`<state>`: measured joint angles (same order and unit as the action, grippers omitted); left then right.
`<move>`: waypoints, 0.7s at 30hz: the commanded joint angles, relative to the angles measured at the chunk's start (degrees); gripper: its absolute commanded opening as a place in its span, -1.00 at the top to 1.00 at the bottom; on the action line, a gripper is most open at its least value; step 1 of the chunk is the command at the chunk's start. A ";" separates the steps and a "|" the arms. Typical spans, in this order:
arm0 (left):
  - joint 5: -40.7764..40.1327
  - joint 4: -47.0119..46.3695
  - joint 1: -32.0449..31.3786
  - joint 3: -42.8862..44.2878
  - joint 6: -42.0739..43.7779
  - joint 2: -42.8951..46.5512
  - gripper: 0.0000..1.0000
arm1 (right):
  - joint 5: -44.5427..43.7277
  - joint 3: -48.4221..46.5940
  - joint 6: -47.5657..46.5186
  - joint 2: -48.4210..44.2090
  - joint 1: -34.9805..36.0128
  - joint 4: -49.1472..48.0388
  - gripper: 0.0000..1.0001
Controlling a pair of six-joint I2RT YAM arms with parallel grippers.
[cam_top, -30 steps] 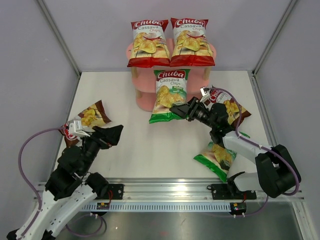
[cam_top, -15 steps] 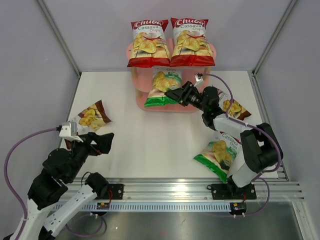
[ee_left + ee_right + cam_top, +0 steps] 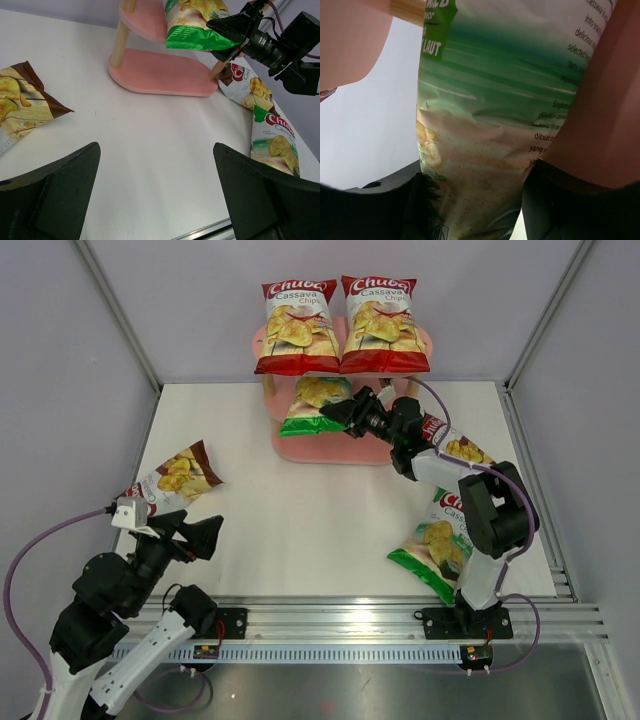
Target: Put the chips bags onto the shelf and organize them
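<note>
White tabletop [image 3: 300, 540] between grey walls is carrying everything we are looking at. Toward its far edge the pink shelf [image 3: 330, 448] is standing, with a red bag [image 3: 297, 328] and a second red bag [image 3: 384, 325] leaning upright side by side on its top board. Below them a green bag [image 3: 315, 405] is lying tilted over the middle board, its lower seam hanging out past the near edge. The right claw [image 3: 352, 412] is meeting that bag at its right corner. In the wrist view the foil is filling the gap between the fingers [image 3: 370, 210], so we are taking it as pinched, though how firmly we cannot say. Just right of the shelf a brown bag [image 3: 462, 450] is lying flat, and a second green bag [image 3: 440, 545] is lying toward the near right corner. Well off to the left, another brown bag [image 3: 180, 475] is lying flat. The left claw [image 3: 200, 535] is hovering near it, fingers spread wide and holding nothing.
</note>
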<state>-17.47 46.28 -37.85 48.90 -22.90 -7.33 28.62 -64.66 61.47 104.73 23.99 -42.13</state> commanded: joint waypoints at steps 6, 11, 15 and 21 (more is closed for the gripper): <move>2.89 -3.04 -0.21 -0.56 2.06 0.13 -0.98 | -1.89 -1.88 1.02 -1.80 0.18 3.80 -0.74; 3.06 -3.22 -0.21 -0.65 1.98 0.56 -0.98 | -4.19 0.06 -0.39 -5.41 0.18 8.45 -0.83; 2.89 -3.13 -0.21 -0.65 1.89 0.74 -0.98 | -7.69 1.38 -1.27 -8.39 0.09 13.20 -0.76; 2.97 -3.22 -0.21 -0.74 1.89 1.53 -0.98 | -12.09 4.02 -3.55 -13.14 0.01 17.69 -0.48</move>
<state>-15.81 46.19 -37.85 48.49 -22.26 -6.66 20.45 -61.32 60.25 95.68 24.10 -26.61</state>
